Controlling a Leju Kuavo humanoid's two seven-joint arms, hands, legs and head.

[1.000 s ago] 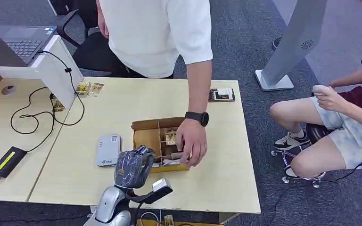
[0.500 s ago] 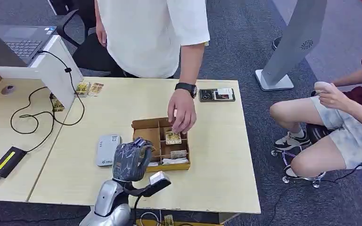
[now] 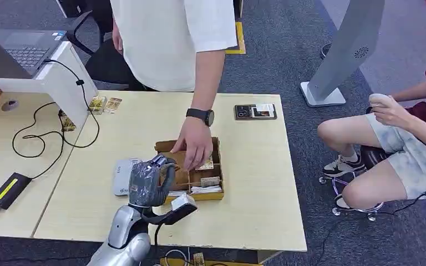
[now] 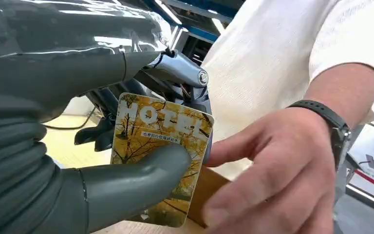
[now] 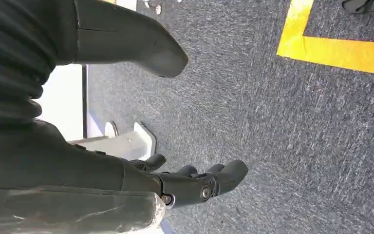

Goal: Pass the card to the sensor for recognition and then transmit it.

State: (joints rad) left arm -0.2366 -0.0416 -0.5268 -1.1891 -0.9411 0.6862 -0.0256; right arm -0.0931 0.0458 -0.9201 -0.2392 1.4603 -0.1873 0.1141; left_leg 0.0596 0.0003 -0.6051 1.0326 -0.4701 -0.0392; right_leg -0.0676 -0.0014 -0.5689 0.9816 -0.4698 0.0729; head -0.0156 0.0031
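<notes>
My left hand (image 3: 148,182) hovers over the table between the white sensor (image 3: 123,176) and the cardboard box (image 3: 216,195). In the left wrist view this hand (image 4: 102,190) pinches a yellow hotel card (image 4: 161,151) between thumb and fingers. A person's hand (image 3: 193,149) reaches over the box right beside my hand, and its fingers (image 4: 268,170) are close to the card. My right hand (image 5: 195,183) hangs above grey carpet with its fingers apart and nothing in it.
The box holds several cards in compartments (image 3: 210,182). A dark device (image 3: 255,111) lies at the table's far edge. A black adapter (image 3: 10,189) and cables (image 3: 44,138) sit on the left table. A seated person (image 3: 399,144) is at the right.
The person's hand has moved from the box's right side to above its left compartment, close to my left hand. My left hand has shifted slightly left toward the sensor.
</notes>
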